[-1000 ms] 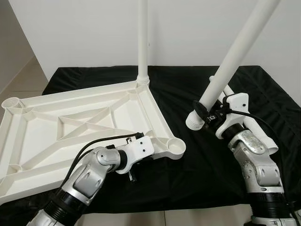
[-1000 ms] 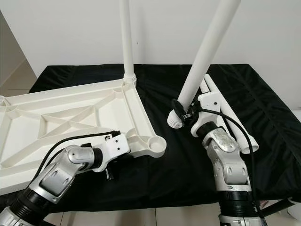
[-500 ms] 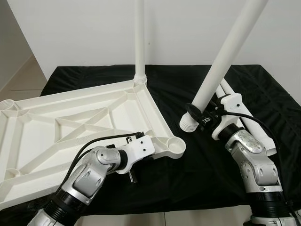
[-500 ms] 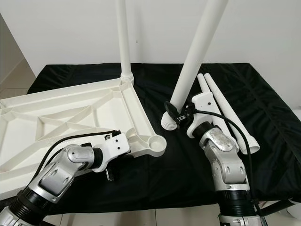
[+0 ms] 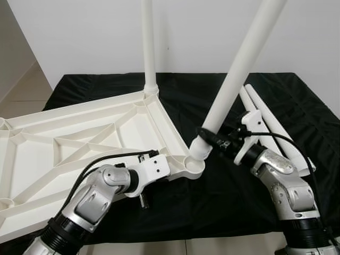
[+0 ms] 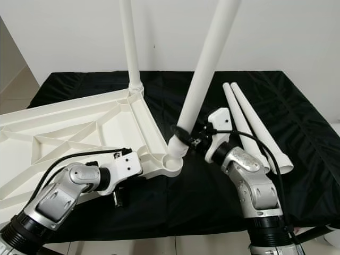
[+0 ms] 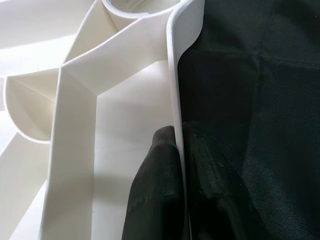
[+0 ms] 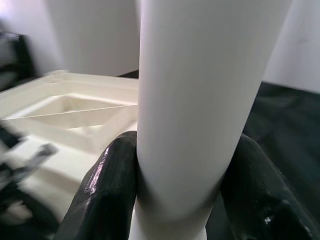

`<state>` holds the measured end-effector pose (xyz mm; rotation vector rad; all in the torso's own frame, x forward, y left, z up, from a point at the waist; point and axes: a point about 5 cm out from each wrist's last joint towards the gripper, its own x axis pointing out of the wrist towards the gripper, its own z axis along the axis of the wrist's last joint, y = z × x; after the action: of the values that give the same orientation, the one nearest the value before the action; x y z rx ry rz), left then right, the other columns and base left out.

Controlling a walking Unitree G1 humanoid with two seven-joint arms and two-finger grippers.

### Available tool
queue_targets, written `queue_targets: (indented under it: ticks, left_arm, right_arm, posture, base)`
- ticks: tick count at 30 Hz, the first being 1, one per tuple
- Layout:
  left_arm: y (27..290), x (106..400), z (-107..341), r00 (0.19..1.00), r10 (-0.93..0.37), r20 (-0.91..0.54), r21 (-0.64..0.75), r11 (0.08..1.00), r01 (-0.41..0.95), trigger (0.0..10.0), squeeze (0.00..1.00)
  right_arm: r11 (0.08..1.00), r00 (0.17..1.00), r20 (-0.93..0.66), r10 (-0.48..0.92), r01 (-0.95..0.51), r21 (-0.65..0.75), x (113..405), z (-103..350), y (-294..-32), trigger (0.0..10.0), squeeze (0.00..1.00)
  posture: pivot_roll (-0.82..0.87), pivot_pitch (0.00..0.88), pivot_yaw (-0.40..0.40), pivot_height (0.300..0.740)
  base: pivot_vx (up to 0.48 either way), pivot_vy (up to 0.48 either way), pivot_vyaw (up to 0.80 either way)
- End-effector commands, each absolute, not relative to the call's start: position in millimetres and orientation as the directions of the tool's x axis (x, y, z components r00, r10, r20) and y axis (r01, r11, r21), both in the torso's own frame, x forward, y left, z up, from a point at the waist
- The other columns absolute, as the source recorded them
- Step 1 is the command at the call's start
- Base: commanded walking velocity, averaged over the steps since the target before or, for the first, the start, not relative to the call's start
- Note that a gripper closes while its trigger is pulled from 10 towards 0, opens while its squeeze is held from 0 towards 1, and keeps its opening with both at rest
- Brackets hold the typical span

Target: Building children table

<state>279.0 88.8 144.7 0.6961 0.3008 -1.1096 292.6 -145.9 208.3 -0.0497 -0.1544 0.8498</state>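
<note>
The white tabletop (image 5: 79, 139) lies upside down on a black cloth, ribs facing up. One white leg (image 5: 148, 48) stands upright in its far corner socket. My left gripper (image 7: 179, 131) is shut on the tabletop's near rim (image 7: 174, 95), one finger on each side of the wall. A second leg (image 5: 241, 66) is clamped near its lower end by my right gripper (image 5: 213, 140) and leans to the right. Its ribbed end touches the near right corner socket (image 5: 193, 161). The black fingers (image 8: 107, 185) grip the leg (image 8: 195, 100) on both sides.
Two more white legs (image 5: 272, 130) lie side by side on the black cloth (image 5: 223, 202) to the right, behind my right arm. A white wall rises behind the table. The cloth's front edge and tiled floor are just below my arms.
My right gripper has carried the leg left, bringing its ribbed end from above the cloth to the near corner socket. My left gripper stays shut on the rim.
</note>
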Motion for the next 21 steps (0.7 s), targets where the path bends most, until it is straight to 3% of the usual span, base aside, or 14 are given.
queue_targets:
  ticks: [1, 6, 14, 21]
  left_arm:
    - [95, 279, 146, 0.465, -0.68, -0.566, 0.402, 0.265, 0.876, 10.0, 0.0]
    - [94, 278, 146, 0.462, -0.685, -0.564, 0.401, 0.262, 0.878, 10.0, 0.0]
    - [90, 276, 148, 0.464, -0.696, -0.547, 0.403, 0.267, 0.875, 10.0, 0.0]
    - [83, 278, 152, 0.483, -0.712, -0.509, 0.402, 0.3, 0.865, 10.0, 0.0]
  right_arm:
    - [0.61, 0.602, 0.103, 0.792, -0.786, -0.101, 288, 208, -141, 10.0, 0.0]
    - [0.591, 0.585, 0.084, 0.807, -0.801, -0.099, 288, 206, -140, 10.0, 0.0]
    - [0.633, 0.631, 0.052, 0.774, -0.768, -0.099, 295, 203, -144, 10.0, 0.0]
    - [0.645, 0.633, 0.127, 0.763, -0.759, -0.09, 297, 212, -135, 10.0, 0.0]
  posture:
    - [-0.11, 0.07, 0.031, 0.74]
    - [-0.1, 0.071, 0.028, 0.74]
    - [-0.1, 0.076, 0.032, 0.74]
    - [-0.1, 0.07, 0.033, 0.74]
  base:
    - [0.0, 0.0, 0.0]
    - [0.0, 0.0, 0.0]
    - [0.0, 0.0, 0.0]
    - [0.0, 0.0, 0.0]
